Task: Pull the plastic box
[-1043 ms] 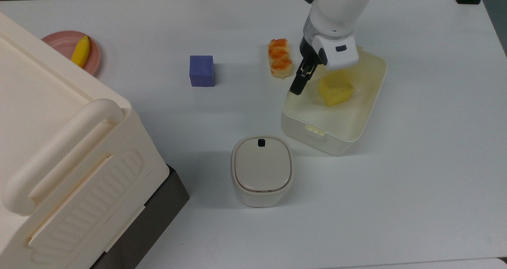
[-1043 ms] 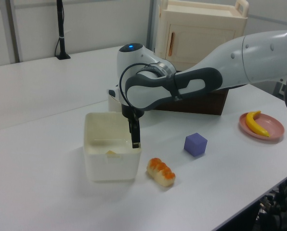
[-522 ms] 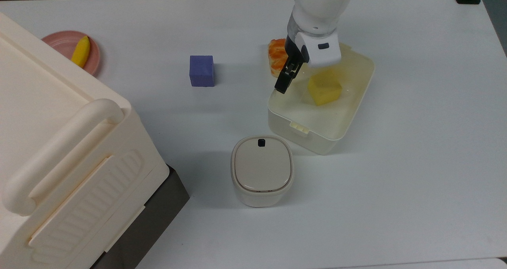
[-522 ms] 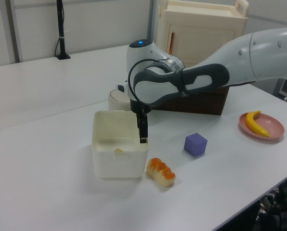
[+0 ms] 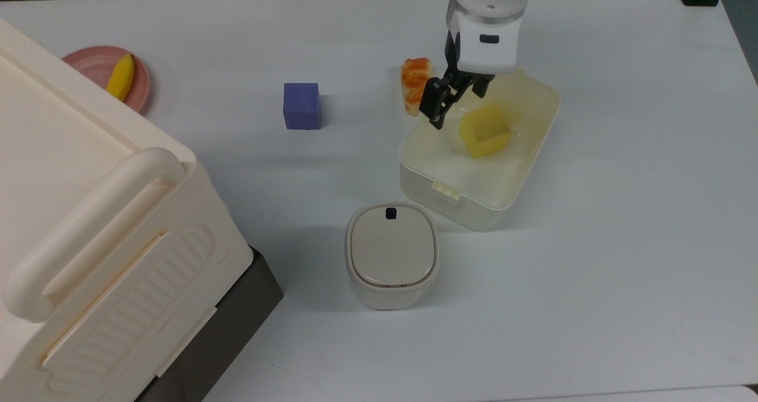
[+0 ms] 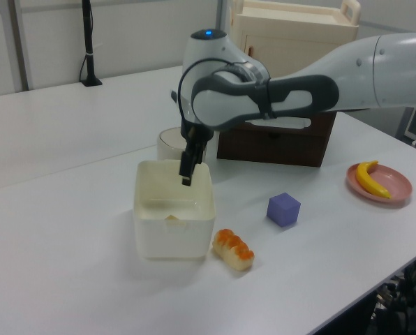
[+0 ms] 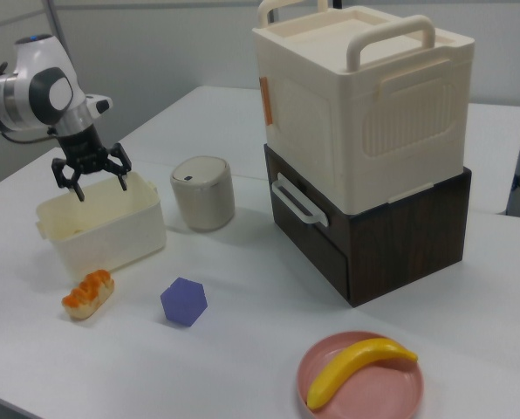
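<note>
**Gripper open above plastic box rim, nothing held**

White table (image 5: 622,242), wide and matte, with a pale wall behind in the left view.

Gripper (image 5: 451,105) hangs over the plastic box's rim edge at about 10 o'clock of the box in the top view. Fingers (image 7: 75,187) spread wide apart in the right view, pointing down, clear of the rim; nothing between them. In the left view the gripper (image 6: 187,174) sits above the far wall of the box.

Plastic box (image 5: 509,195): cream-white translucent tub, open top, upright on the table, near table centre, slightly toward 1 o'clock in the top view. Latch tab on the wall facing 7 o'clock. Inside, a yellow block (image 5: 485,132) lies on the floor of the box, toward 12 o'clock of its interior.

Bread roll (image 5: 413,82) with orange glaze lies just beside the box at its 10 o'clock, mostly clear of the gripper. Small rounded container (image 5: 392,254) with beige lid and black button stands near the box at 7 o'clock. Purple cube (image 5: 301,105) sits at 9 o'clock, well apart.

Pink plate (image 5: 95,64) carrying a banana (image 5: 121,77) lies far at 9 o'clock. Large cream case (image 7: 365,100) with thick handle sits on a dark brown drawer unit (image 7: 391,236).
</note>
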Available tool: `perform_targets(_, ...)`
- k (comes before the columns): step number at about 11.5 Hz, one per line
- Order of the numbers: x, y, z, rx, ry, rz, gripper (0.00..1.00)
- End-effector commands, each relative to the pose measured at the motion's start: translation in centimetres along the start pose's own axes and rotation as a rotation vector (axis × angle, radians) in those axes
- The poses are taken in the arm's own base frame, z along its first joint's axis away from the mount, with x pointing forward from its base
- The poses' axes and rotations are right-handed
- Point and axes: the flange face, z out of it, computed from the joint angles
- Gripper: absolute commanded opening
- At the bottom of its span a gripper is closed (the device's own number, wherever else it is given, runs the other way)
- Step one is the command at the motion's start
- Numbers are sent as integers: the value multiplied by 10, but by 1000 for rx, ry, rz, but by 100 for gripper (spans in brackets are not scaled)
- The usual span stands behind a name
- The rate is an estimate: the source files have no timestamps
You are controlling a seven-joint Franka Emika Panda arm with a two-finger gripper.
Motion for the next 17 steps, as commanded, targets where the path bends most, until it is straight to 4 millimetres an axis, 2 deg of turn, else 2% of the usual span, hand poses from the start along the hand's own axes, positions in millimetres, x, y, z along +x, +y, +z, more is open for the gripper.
perform_targets(1,-4,3,-34,21,61,405,100)
perform_targets(2,-15,10,-47,8,39,538,100)
perform_targets(4,-64,45,-93,-32,-52,683,100)
perform_targets(5,-90,67,-115,-43,-100,750,100)
perform_targets(8,-161,140,-180,-83,-30,937,100)
perform_targets(12,-170,156,-185,-27,-1,982,100)
perform_targets(15,-162,151,-178,22,3,966,100)
perform_targets(17,-164,152,-179,36,5,974,100)
